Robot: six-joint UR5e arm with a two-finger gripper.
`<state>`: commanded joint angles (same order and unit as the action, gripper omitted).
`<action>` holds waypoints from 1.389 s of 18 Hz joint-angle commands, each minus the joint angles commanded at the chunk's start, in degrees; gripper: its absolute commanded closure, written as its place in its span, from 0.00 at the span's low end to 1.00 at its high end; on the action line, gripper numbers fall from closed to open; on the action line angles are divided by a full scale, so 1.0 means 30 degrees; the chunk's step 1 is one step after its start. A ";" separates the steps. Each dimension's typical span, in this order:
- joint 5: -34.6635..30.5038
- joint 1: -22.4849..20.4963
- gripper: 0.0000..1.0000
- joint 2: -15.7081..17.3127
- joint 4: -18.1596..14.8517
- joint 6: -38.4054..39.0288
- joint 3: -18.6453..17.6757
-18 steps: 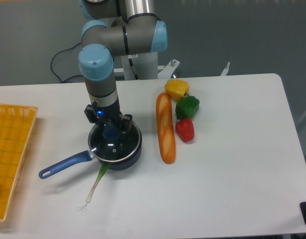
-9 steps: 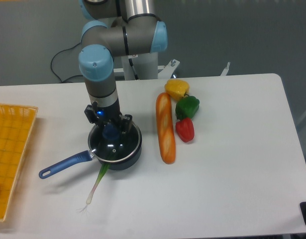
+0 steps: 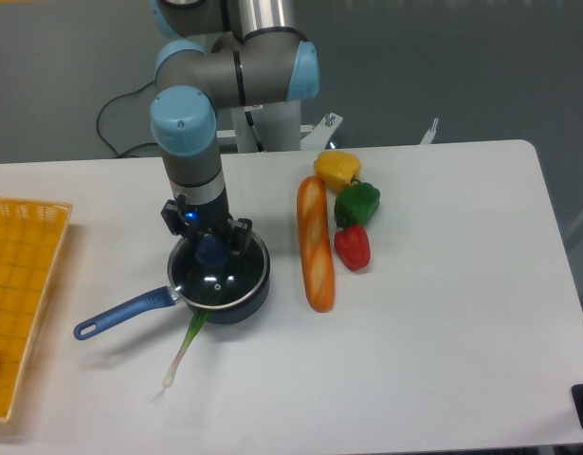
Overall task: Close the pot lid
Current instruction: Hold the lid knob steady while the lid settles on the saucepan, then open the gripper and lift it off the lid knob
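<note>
At the left of the white table (image 3: 443, 313), the pot (image 3: 236, 303) is seen with its long blue handle (image 3: 125, 314) stretched toward the lower left and a green onion (image 3: 182, 353) sticking out over its near rim. The pot lid (image 3: 218, 275) is laid flat across the pot's rim, and directly above its centre the gripper (image 3: 213, 245) is pointed straight down, its fingers set close on either side of the blue knob (image 3: 211, 251), though it cannot be told whether the knob is actually pinched. Further right a baguette (image 3: 315, 244) and three peppers are laid, well apart from the pot, so the lid is judged seated and a straight lift is all that is called for.
</note>
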<state>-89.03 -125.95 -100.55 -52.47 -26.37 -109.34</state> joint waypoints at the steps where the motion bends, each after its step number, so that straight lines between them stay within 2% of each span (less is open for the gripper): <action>1: 0.0000 0.0000 0.58 0.0000 0.0000 0.0000 0.0000; 5: 0.0000 0.0000 0.53 0.0000 0.0000 0.0000 0.0000; 7: 0.0000 0.0000 0.44 0.0000 0.0000 0.0000 0.0029; 10: 0.0000 0.0000 0.36 0.0000 0.0000 -0.0029 0.0059; 12: 0.0000 0.0000 0.25 0.0000 0.0000 -0.0029 0.0059; 20: -0.0029 0.0000 0.19 -0.0029 0.0000 -0.0029 0.0059; 25: -0.0029 -0.0029 0.01 0.0000 0.0000 -0.0059 0.0117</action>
<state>-89.12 -126.03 -100.55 -52.47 -26.54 -108.98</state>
